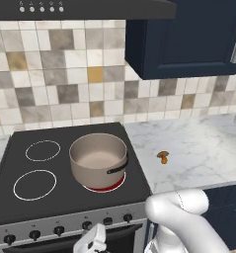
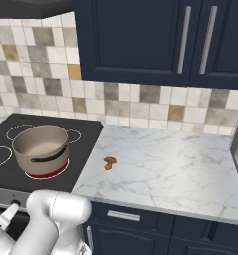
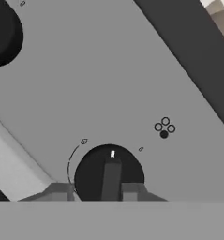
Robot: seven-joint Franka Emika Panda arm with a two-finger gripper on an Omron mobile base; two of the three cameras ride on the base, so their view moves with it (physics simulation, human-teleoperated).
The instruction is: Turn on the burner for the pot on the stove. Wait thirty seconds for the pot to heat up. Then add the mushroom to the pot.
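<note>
My gripper [image 3: 94, 191] is open around a black knob [image 3: 108, 174] on the stove [image 1: 65, 225] front; the burner [image 1: 105, 186] glows red under the pot [image 1: 98, 159].

A home kitchen: tiled backsplash [image 1: 50, 74] behind the stove [image 1: 65, 197], navy cabinets [image 2: 140, 40] above, marble counter [image 2: 165, 169] to the stove's right.

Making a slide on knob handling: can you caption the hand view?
Gripper fingers straddle a black stove knob on the steel front panel.
</note>
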